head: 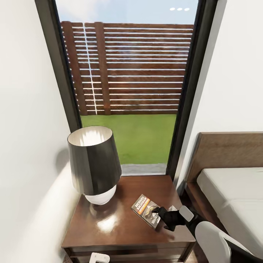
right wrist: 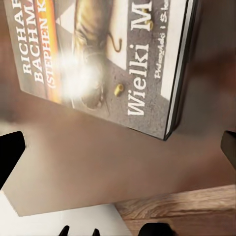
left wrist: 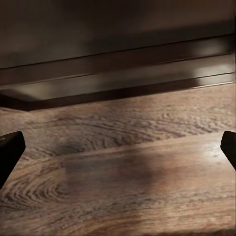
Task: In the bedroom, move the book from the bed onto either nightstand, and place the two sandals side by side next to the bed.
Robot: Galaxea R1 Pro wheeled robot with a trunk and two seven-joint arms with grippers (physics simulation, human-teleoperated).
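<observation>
Right end effector [head: 165, 215] sits at the lower right of the head frame, its fingers spread wide, touching or just off the near edge of the book [head: 147, 210]; I can't quite tell which. The book lies flat on the nightstand [head: 109, 230], right of the lamp [head: 94, 163], beside the bed [head: 233, 197]. Its cover [right wrist: 105, 59] shows an orange band, a boot picture and white lettering. I judge the book step done; next I need to back away and find the sandals. Left end effector [left wrist: 118, 147] hangs open over wood-grain flooring.
</observation>
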